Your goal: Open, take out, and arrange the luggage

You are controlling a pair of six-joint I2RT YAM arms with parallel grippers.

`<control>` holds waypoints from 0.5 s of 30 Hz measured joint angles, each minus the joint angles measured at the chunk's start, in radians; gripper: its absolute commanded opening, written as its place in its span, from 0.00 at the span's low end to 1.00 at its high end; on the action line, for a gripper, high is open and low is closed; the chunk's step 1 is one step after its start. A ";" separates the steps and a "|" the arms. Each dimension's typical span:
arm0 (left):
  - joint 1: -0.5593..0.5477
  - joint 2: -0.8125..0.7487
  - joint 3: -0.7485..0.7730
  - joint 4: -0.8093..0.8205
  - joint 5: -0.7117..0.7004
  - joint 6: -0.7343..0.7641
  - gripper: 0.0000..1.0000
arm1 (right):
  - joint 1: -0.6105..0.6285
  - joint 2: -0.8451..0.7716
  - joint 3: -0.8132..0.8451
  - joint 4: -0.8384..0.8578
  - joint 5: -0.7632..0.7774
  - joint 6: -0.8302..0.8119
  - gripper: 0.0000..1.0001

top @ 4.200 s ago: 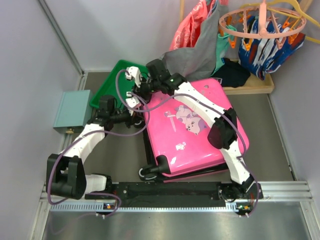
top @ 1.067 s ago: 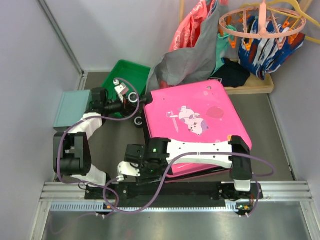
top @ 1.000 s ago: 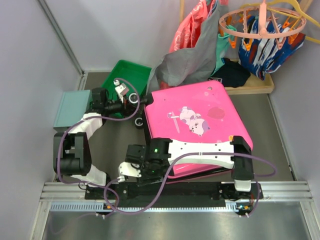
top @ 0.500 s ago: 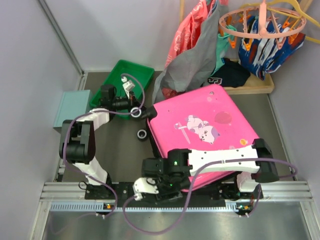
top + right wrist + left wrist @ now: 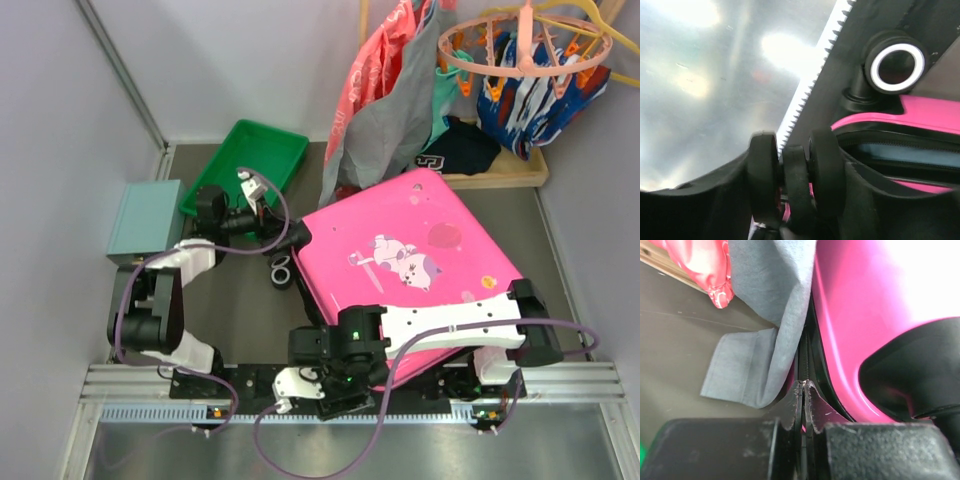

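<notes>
Mid-table, right of centre: luggage [image 5: 410,260] flat, stickers up. Left gripper [image 5: 804,386] at its 10 o'clock corner, clenched tight on zipper seam [image 5: 804,352]; pull pinched or not, cannot tell. Right gripper [image 5: 796,170] at 7 o'clock corner, opening. Versus a second ago: luggage turned slightly counter-clockwise, slid toward 4 o'clock; both grippers followed.

luggage [image 5: 410,260] rotated; right end effector [image 5: 293,386] moved to near corner
</notes>
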 measured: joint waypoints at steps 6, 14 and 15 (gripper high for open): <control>0.012 -0.066 -0.056 0.003 -0.031 0.061 0.00 | 0.001 0.037 0.193 -0.079 -0.014 0.083 0.99; 0.018 -0.123 -0.130 0.055 -0.035 0.067 0.00 | -0.047 -0.011 0.443 0.050 0.076 0.017 0.99; 0.021 -0.133 -0.138 0.055 -0.035 0.070 0.00 | -0.064 -0.019 0.441 0.070 0.106 -0.003 0.99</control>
